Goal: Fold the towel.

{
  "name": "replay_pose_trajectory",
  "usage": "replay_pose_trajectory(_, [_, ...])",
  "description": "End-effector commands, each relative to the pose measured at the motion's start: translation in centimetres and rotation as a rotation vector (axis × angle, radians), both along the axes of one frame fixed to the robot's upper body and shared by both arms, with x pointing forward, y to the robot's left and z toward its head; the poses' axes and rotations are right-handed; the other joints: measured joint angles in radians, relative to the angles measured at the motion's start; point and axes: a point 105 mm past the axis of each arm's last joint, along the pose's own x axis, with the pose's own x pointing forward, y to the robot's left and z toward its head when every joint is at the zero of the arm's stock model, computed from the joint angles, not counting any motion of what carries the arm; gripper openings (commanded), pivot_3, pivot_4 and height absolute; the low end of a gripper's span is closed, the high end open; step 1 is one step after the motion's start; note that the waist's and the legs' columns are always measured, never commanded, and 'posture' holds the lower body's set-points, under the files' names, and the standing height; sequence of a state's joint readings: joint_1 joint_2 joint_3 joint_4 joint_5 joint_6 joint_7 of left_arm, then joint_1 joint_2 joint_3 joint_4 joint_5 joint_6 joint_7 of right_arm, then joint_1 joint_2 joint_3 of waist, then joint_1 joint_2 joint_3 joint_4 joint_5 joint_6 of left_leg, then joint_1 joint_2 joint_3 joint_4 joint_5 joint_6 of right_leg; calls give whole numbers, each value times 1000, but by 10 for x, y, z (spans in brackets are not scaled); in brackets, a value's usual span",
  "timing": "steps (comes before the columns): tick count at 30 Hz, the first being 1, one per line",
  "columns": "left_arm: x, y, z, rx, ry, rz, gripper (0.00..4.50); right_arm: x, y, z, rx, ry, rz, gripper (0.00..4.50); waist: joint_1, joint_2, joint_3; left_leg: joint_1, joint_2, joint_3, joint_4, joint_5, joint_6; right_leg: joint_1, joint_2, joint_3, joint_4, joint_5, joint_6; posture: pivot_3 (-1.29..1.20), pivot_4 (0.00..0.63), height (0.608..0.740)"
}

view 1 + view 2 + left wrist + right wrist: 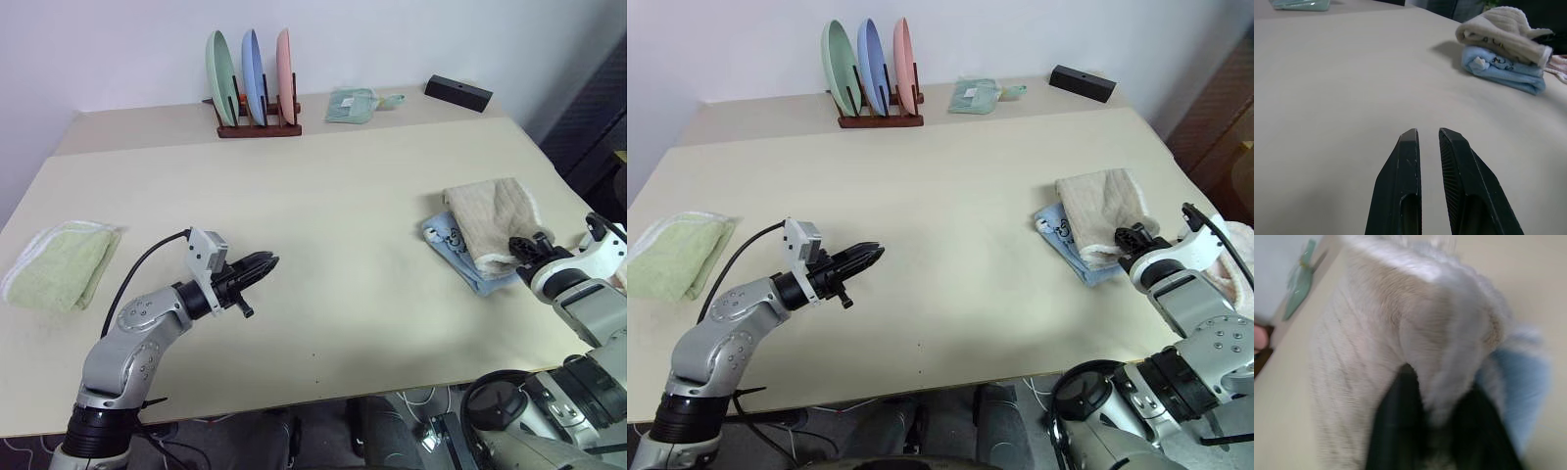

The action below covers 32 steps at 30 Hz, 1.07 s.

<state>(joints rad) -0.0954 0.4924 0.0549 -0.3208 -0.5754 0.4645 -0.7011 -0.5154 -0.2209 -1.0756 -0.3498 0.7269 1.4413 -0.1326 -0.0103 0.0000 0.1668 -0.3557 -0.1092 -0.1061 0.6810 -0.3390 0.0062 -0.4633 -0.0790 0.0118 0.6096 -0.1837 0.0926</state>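
The towel (495, 220), beige and folded into a thick bundle, lies at the table's right side on top of a light blue cloth (446, 240). My right gripper (524, 245) is at the towel's near edge. In the right wrist view its gripper (1442, 379) stands open, with a raised fold of the towel (1400, 318) between the two fingers. My left gripper (269, 262) hovers low over bare table at the left front, pointing toward the towel (1503, 29). Its fingers (1408, 161) are shut to a thin slit with nothing between them.
A folded light green towel (59, 264) lies at the table's left edge. At the back stand a wooden rack (257, 122) with three plates, a small teal plastic bag and a black box (458, 92). The table (323, 206) is bare between the two grippers.
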Motion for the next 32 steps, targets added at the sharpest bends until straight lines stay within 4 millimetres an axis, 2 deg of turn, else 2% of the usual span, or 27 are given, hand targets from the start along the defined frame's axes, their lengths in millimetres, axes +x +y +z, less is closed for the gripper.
replay_pose_trajectory(1, [-3, 1, 2, 1, -30, -4, 613, -1, -8, 32, -177, -94, -23, 2921, 0, 0, 0, 0, 0, 0, 0, 0, 0, 0, 0, 0, 0, 0, 0, 0, 150, 733])
replay_pose_trajectory(4, [-3, 1, 0, 0, -29, -1, 613, 0, -13, 44, -249, -128, -39, 4447, 0, 1, 0, 0, 0, 0, 0, 0, 0, 0, 0, 0, 0, 0, 0, 0, 150, 733])
replay_pose_trajectory(5, [-3, 0, 0, -1, -30, -2, 613, 0, -15, 47, -258, -142, -41, 4447, 0, 1, 0, 0, 0, 0, 0, 0, 0, 0, 0, 0, 0, 0, 0, 0, 150, 733])
replay_pose_trajectory(6, [-2, 1, 1, 0, -31, 1, 613, 1, -16, 60, -313, -176, -29, 4447, 1, 1, 0, 0, 0, 0, 0, 0, 0, 0, 0, 0, 0, 0, 0, 0, 150, 733])
replay_pose_trajectory(8, [6, 15, 6, 16, -59, 63, 613, 2, -17, 95, -565, -249, -7, 4447, 1, 3, 2, 0, 0, 0, 1, 0, 1, 1, 0, 0, -1, 0, 0, 0, 150, 733])
replay_pose_trajectory(9, [14, 29, 10, 26, -77, 129, 613, 6, -7, 111, -690, -297, 53, 4447, 2, 5, 3, 0, -1, 1, 1, 0, 1, 1, 0, 0, -1, 0, 0, 0, 150, 733])
replay_pose_trajectory(10, [19, 37, 12, 31, -90, 173, 613, 9, 0, 118, -764, -325, 99, 4447, 1, 5, 3, 0, -1, 1, 1, 0, 0, 1, 0, 0, -1, 0, 1, 0, 150, 733])
replay_pose_trajectory(11, [24, 48, 14, 51, -107, 224, 613, 13, 16, 121, -825, -358, 188, 4447, -1, 4, 3, 0, 0, 1, 1, 0, 0, 1, 0, -1, -1, 0, 1, 0, 150, 733])
replay_pose_trajectory(13, [28, 58, 15, 87, -129, 282, 613, 18, 35, 120, -895, -394, 311, 4447, -6, 1, 2, 1, 1, 1, 0, 0, 0, 2, 2, -1, -1, 0, 1, 0, 150, 733])
replay_pose_trajectory(16, [29, 89, 20, 139, -172, 414, 613, 20, 97, 103, -1027, -468, 659, 4447, -5, 1, 2, 2, 1, 1, 0, 1, -3, 2, 1, 0, -2, 0, 1, 0, 150, 733])
replay_pose_trajectory(20, [16, 100, 27, 164, -203, 443, 613, 22, 135, 84, -982, -534, 884, 4447, 3, 0, 3, 0, 1, 1, 0, 1, -3, 1, 1, 0, -3, 0, 1, 0, 150, 733])
replay_pose_trajectory(23, [6, 98, 29, 170, -202, 437, 613, 28, 144, 72, -976, -541, 953, 4447, 16, 0, 3, -1, 1, 0, 1, 1, -2, 3, 1, -2, -9, 1, 2, 0, 150, 733])
replay_pose_trajectory(32, [-7, 86, 26, 179, -176, 415, 613, 46, 144, 54, -949, -529, 996, 4447, 23, -1, 3, -1, 1, 0, 1, 0, -1, 4, 1, -2, -12, 3, 3, 0, 150, 733])
